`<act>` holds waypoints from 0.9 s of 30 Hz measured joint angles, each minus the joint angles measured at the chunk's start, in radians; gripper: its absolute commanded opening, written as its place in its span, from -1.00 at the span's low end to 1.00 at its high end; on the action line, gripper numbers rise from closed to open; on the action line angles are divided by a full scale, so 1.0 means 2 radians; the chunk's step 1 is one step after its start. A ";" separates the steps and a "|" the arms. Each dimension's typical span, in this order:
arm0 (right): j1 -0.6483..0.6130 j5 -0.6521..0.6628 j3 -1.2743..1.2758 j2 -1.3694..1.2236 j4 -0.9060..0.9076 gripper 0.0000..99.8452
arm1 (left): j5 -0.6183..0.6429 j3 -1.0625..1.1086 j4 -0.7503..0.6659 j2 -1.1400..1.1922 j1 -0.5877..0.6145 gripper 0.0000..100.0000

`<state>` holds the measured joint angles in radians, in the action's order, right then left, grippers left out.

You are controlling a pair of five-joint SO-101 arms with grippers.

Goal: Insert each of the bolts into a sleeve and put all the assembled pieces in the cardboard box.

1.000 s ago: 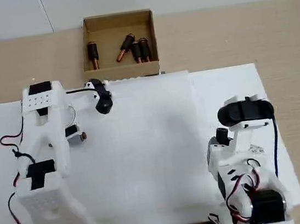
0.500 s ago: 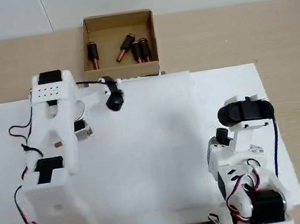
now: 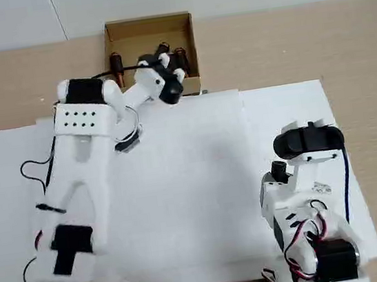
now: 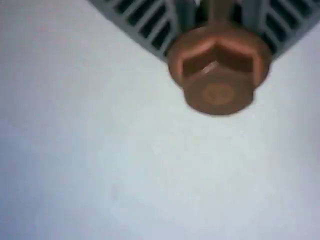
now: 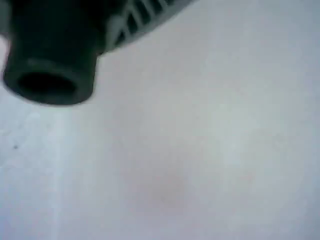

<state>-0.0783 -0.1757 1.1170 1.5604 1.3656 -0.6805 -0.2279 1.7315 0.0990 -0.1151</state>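
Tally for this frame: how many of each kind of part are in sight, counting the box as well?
Assembled pieces in the box: 3 showing; the left arm hides part of the box
Bolts outside the box: 1
Sleeves outside the box: 1
Cardboard box: 1
Total: 6
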 measured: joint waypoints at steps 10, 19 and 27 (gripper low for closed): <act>0.000 0.000 0.000 0.000 0.000 -1.00 | 0.147 0.000 0.005 -0.176 -0.042 -0.99; -0.087 0.000 0.000 0.001 -0.009 -1.00 | 0.315 0.058 -0.025 -0.302 -0.051 -0.99; -0.138 0.000 0.021 0.004 -0.058 -1.00 | 0.358 0.278 -0.128 -0.512 -0.051 -0.99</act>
<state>-0.3544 -0.1757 1.1600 1.5681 1.2490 0.0345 0.3276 1.4753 -0.9244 -0.2163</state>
